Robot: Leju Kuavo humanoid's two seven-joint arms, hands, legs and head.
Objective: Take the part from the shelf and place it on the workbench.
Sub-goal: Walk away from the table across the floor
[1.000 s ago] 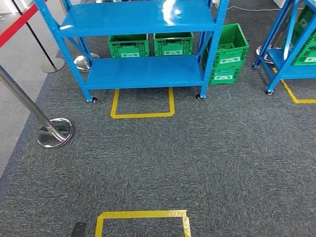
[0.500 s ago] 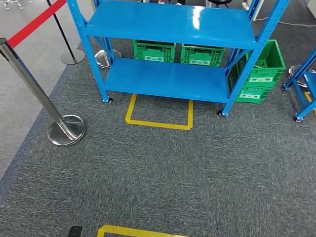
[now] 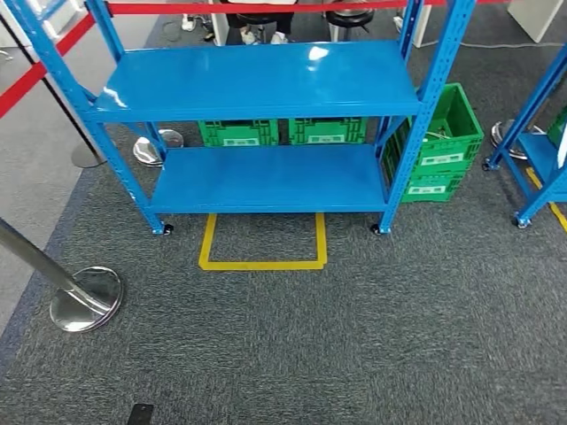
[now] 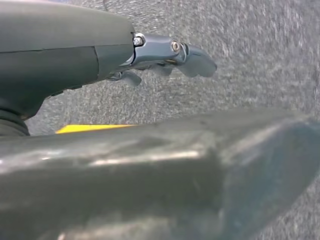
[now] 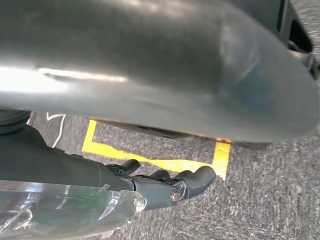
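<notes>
Approach step: both shelf (image 3: 257, 80) tiers look bare, left hand (image 4: 166, 52) and right hand (image 5: 166, 182) hang empty, fingers loosely extended; next, walk to the shelf and locate the part.

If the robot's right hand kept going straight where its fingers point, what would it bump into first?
Probably the carpet. The right hand hangs with its fingers stretched toward the grey floor, near the yellow tape. Nothing shows between them, though depth is hard to judge here.
</notes>
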